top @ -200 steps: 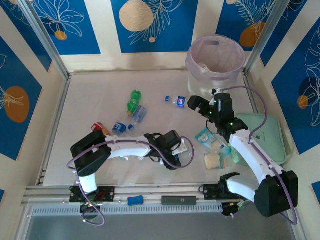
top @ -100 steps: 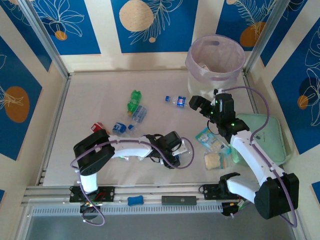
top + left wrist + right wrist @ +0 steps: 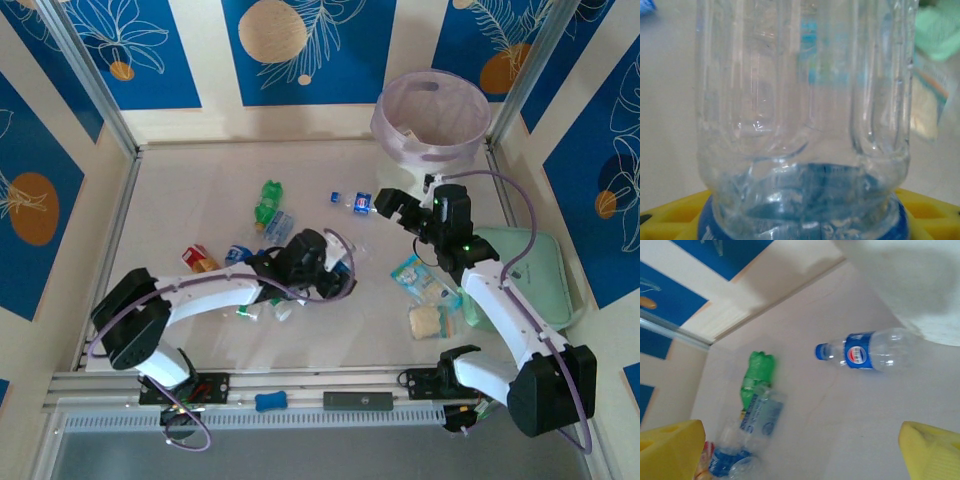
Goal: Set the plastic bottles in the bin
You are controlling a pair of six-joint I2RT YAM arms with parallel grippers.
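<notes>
Plastic bottles (image 3: pixel 279 226) lie loose on the pale counter (image 3: pixel 200 180). I can see none in the round white bin with the pink-lilac liner (image 3: pixel 380 125), which stands at the far right corner, and I can't make out what is inside it.
- On the counter: a crumpled green bottle (image 3: pixel 268 198) touches a clear blue-labelled one.
- A small clear bottle with blue cap and label (image 3: pixel 356 201) lies near the bin.
- A blue-capped bottle (image 3: pixel 238 254) lies further left, and clear ones (image 3: pixel 262 311) sit beside my left forearm (image 3: pixel 210 290).
- My judgement is that the task is barely begun.

Left pincer (image 3: pixel 322 262) is mid-counter, closed on a clear ribbed bottle with a blue band (image 3: pixel 805 115); its yellow pads (image 3: pixel 670 217) flank that band. Right pincer (image 3: pixel 800 440) is spread wide and empty, hovering just beside the small clear bottle.

Room: the counter is open from the left pincer toward the bin, but my right arm (image 3: pixel 500 300) sits across that lane. A metal frame post (image 3: pixel 535 68) hems in the bin's corner. A flat mint-green case (image 3: pixel 530 270) and blue-and-white snack packets (image 3: pixel 415 278) crowd the right side.
</notes>
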